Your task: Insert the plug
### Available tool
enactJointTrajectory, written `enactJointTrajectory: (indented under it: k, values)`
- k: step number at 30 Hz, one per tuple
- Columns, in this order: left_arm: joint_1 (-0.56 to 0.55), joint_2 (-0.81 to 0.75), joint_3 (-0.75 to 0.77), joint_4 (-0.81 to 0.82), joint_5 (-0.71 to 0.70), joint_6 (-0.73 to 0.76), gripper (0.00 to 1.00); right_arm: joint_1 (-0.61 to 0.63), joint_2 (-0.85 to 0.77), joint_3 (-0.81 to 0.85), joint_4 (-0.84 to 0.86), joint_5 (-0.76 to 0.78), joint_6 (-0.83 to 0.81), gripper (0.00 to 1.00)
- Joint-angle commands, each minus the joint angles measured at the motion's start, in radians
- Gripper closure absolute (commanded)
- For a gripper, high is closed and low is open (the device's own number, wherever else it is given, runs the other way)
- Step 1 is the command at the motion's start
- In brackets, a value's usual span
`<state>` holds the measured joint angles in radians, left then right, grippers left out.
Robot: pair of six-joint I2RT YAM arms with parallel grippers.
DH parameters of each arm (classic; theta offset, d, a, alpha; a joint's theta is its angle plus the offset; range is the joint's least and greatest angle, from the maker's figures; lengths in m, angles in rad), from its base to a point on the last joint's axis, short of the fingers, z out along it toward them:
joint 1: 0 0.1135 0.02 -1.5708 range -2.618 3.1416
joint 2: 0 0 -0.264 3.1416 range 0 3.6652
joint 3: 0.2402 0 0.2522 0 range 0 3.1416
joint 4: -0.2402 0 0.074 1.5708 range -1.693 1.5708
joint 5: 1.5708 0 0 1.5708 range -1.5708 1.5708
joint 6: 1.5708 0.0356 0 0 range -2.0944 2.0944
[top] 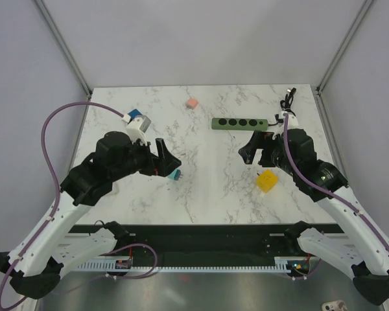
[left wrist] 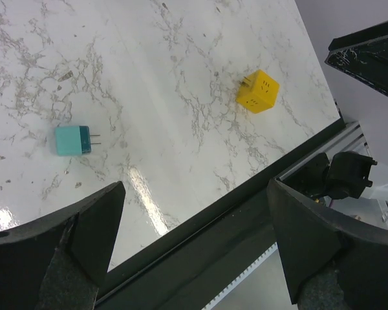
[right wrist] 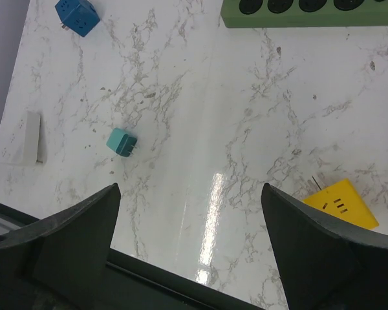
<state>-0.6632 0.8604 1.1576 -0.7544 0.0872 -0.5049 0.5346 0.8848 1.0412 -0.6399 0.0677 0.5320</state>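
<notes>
Nearest me, both claws hung wide open and empty over the marble surface [top: 214,194]. The left claw [top: 168,157] was just beside the teal plug [top: 174,175], left of the middle. The right claw [top: 250,149] was near the yellow plug [top: 267,181], towards the right edge. Beyond lay the green power strip [top: 240,123], then a blue adapter [right wrist: 77,16] near the far left corner and a pink block [top: 192,103] by the far edge.

Left arm [top: 65,207]: rises from the near-left base, elbow bent, forearm reaching right toward the middle. Left gripper [top: 166,159] [left wrist: 195,200]: jaws spread wide, nothing between them.

Right arm [top: 350,207]: mirrors it from the near-right base, forearm angled left. Right gripper [top: 251,150] [right wrist: 191,197]: jaws wide apart, holding nothing.

The two grippers face each other, well apart.
</notes>
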Motion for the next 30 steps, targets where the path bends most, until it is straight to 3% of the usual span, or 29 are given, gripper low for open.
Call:
enactJointTrajectory:
  k: [1, 18, 24, 28, 30]
  values:
    - [-0.001, 0.0, 0.027, 0.007, -0.02, -0.017, 0.02, 0.005, 0.003, 0.008, 0.003, 0.006, 0.013, 0.02]
    - [-0.001, 0.268, 0.016, 0.006, 0.002, 0.04, 0.06, 0.004, -0.044, -0.099, -0.018, -0.057, -0.007, 0.02]
    - [0.007, 0.402, 0.024, -0.002, -0.084, -0.07, 0.11, 0.004, -0.055, -0.141, -0.001, -0.066, 0.0, 0.02]
    - [0.111, 0.489, -0.006, 0.001, 0.016, -0.147, 0.18, 0.004, -0.06, -0.161, 0.016, -0.065, -0.003, 0.02]
    - [0.114, 0.509, -0.022, 0.001, -0.094, -0.144, 0.19, 0.004, -0.058, -0.165, 0.02, -0.066, -0.003, 0.02]
